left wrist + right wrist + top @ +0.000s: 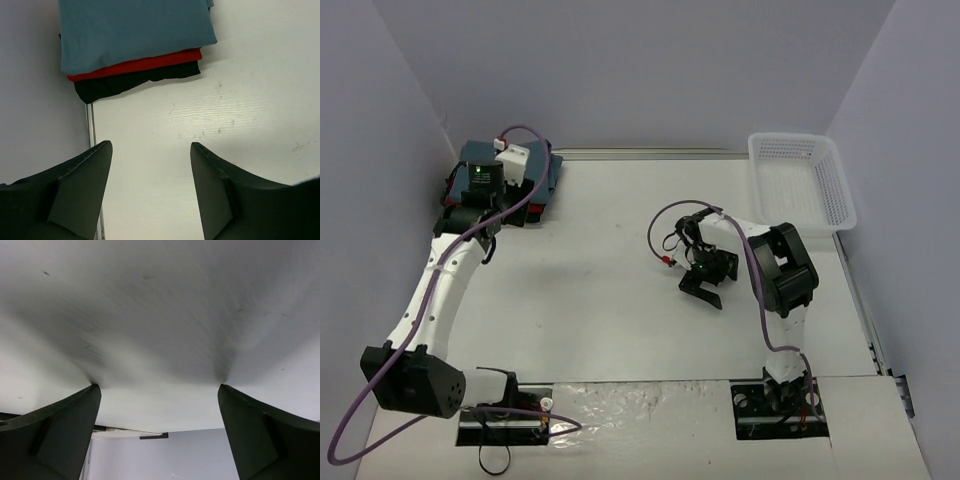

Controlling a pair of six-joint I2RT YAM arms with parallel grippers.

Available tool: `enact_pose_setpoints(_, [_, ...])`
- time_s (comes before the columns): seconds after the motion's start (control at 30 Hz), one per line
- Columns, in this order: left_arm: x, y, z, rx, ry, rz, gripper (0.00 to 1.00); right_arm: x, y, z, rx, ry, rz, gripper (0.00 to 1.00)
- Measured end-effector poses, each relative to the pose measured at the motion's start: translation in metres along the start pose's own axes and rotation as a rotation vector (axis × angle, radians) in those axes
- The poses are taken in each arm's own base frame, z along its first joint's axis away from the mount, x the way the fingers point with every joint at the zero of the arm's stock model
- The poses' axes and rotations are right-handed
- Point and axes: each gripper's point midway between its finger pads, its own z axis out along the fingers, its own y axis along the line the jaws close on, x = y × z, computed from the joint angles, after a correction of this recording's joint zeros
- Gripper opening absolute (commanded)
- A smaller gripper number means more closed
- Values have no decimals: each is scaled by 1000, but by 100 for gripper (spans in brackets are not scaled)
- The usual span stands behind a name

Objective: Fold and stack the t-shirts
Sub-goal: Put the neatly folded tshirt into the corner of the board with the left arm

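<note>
1. While the left claw (150,144) hung parted and empty, the shirts lay stacked just ahead of its tips: teal shirt (135,30) over red shirt (135,66) over black shirt (125,84).
2. The right claw (159,386) gaped, holding nothing.
3. I feared a low forward swing would snag the teal edge and skew them.

White lattice basket (800,185) at far right table corner, upright. White table (610,310), scuffed. Shiny wrinkled sheet (640,405) at near edge. Pale walls (620,70) around.
</note>
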Motion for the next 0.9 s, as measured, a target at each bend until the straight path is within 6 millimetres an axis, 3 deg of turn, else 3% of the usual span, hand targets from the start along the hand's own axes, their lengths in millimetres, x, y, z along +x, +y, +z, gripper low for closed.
enact_pose_setpoints(0.13, [7, -1, 1, -2, -1, -5, 65, -10, 2, -4, 15, -41, -11, 100])
enact_pose_setpoints(0.33, [38, 0, -4, 0, 22, -20, 71, -28, -2, -11, 29, -132, 11, 100])
enact_pose_setpoints(0.5, [42, 10, -12, -17, -13, -46, 79, -50, -9, -20, 55, -246, 46, 100])
enact_pose_setpoints(0.73, [41, 6, -16, 23, -35, -1, 87, -71, -22, -43, 85, -398, 87, 100])
enact_pose_setpoints(0.9, [59, -3, -14, 50, -19, 31, 91, -76, -29, -58, 110, -460, 107, 100])
